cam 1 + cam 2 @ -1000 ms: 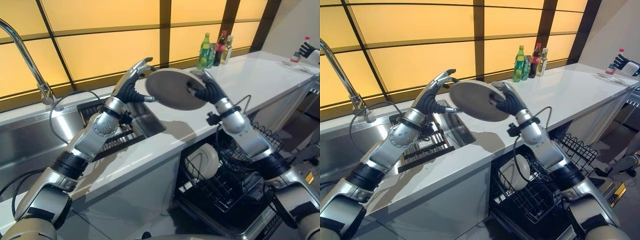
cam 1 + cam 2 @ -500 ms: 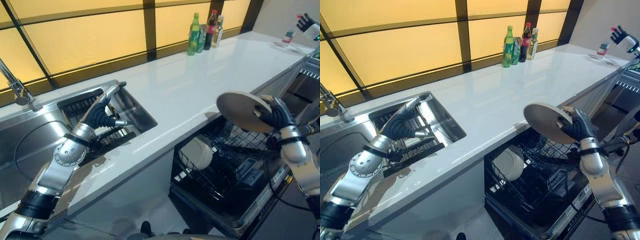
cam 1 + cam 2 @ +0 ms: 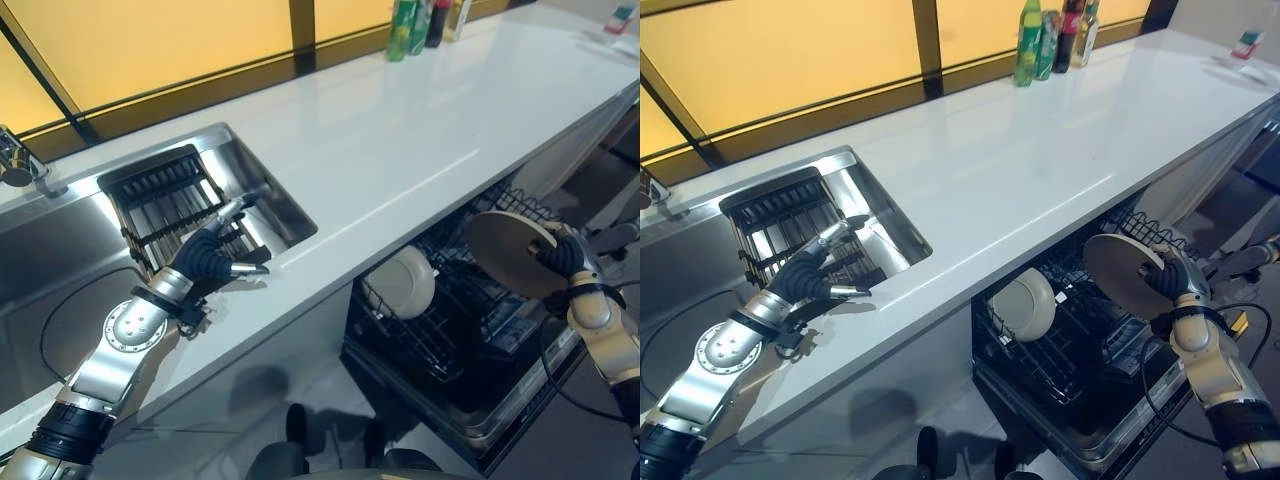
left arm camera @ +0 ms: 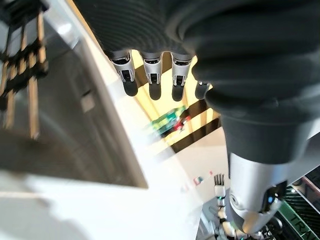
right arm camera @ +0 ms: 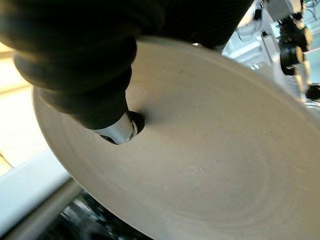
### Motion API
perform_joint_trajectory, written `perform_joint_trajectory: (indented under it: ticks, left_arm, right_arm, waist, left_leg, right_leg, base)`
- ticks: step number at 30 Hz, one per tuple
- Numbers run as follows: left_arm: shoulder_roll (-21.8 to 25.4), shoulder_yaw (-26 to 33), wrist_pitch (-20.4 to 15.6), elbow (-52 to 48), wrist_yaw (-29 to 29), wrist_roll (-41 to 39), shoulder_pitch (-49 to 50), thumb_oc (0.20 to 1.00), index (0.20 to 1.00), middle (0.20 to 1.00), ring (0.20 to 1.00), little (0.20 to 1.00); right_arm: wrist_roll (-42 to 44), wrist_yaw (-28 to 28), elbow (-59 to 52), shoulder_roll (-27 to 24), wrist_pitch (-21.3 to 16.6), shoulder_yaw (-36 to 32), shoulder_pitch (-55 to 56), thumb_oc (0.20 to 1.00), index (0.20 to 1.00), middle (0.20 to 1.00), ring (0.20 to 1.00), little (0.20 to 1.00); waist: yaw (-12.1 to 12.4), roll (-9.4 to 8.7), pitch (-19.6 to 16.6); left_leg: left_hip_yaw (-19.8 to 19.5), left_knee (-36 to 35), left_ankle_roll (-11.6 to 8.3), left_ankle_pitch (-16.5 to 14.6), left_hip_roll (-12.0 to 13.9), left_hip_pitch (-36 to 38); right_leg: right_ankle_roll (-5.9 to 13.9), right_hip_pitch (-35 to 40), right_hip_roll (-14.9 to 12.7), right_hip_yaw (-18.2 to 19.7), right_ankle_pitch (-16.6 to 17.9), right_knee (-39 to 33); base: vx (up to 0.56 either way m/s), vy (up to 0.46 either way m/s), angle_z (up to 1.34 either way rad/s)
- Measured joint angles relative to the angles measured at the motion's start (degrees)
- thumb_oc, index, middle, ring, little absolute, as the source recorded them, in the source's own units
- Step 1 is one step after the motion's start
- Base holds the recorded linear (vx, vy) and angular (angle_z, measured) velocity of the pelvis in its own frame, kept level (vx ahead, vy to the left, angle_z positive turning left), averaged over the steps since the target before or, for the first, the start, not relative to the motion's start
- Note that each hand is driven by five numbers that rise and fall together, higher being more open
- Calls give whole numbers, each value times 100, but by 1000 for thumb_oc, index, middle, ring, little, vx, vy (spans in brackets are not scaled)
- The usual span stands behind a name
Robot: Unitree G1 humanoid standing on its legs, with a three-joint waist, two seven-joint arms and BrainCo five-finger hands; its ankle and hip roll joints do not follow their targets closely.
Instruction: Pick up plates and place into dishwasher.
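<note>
My right hand (image 3: 563, 256) is clenched on the edge of a plate (image 3: 508, 253), thumb pressed against its face; in the right wrist view the thumb (image 5: 116, 131) sits on the plate's pale surface. I hold the plate tilted on edge, above the open dishwasher (image 3: 1070, 370), over the right side of its pulled-out rack (image 3: 440, 330). A white bowl (image 3: 405, 282) already stands on its side in the rack's left part, well apart from the plate.

My left hand (image 3: 212, 258) is released, fingers loosely straight and holding nothing. It hangs over the front right corner of the sink (image 3: 70, 270), just beside the lip of the white surface (image 3: 420, 130). A dark slatted rack (image 3: 165, 200) lies in the sink behind the hand, and the base of a tap (image 3: 15, 165) stands at the sink's far left edge.

At the far end of the surface, against the amber window panels, stand a few bottles (image 3: 1050, 40), one of them green.
</note>
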Motion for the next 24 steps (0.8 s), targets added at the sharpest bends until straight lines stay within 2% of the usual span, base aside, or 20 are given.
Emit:
perform_joint_trajectory:
  ticks: [3, 5, 7, 14, 24]
  left_arm:
    - [30, -33, -11, -6, 107, -55, -157, 1000, 1000, 1000, 1000, 1000]
    - [42, -115, -11, -11, 172, -58, -357, 1000, 1000, 1000, 1000, 1000]
    - [74, -142, -12, -15, 248, -91, -568, 1000, 1000, 1000, 1000, 1000]
    - [176, -217, -52, -18, 406, -297, -813, 1000, 1000, 1000, 1000, 1000]
    - [287, -345, -73, -18, 455, -440, -1255, 1000, 1000, 1000, 1000, 1000]
  right_arm:
    - [150, -51, 759, -47, 135, 404, -694, 200, 200, 200, 200, 200]
    - [264, -71, 1186, -64, 159, 618, -1024, 200, 200, 200, 200, 200]
    - [355, -59, 1442, -62, 172, 667, -1266, 200, 200, 200, 200, 200]
    - [413, 115, 2311, -22, 185, 894, -1907, 200, 200, 200, 200, 200]
    - [1213, 1084, 3306, 312, 108, 1071, -2402, 200, 200, 200, 200, 200]
  waist:
    - [22, 64, 173]
    - [153, 108, 224]
    - [286, 154, 316]
    - [448, 234, 403]
    - [526, 395, 696]
  left_leg:
    - [-91, 13, -3, 44, -4, -125]
    - [-143, 27, 5, 54, -11, -179]
    - [-159, 34, 6, 68, -14, -212]
    - [-303, 34, -3, 106, -53, -394]
    - [-334, 35, 2, 147, -58, -522]
  right_leg:
    - [-34, -93, 8, -87, 27, 18]
    - [-43, -121, 6, -144, 32, 24]
    - [-43, -137, 6, -180, 32, 27]
    - [-30, -257, -18, -320, 21, 27]
    - [-39, -365, -17, -363, 41, 29]
  base:
    - [-86, -32, 16]
    - [-80, -26, 13]
    - [-84, -23, 9]
    - [-79, -12, 10]
    - [-66, -4, 3]
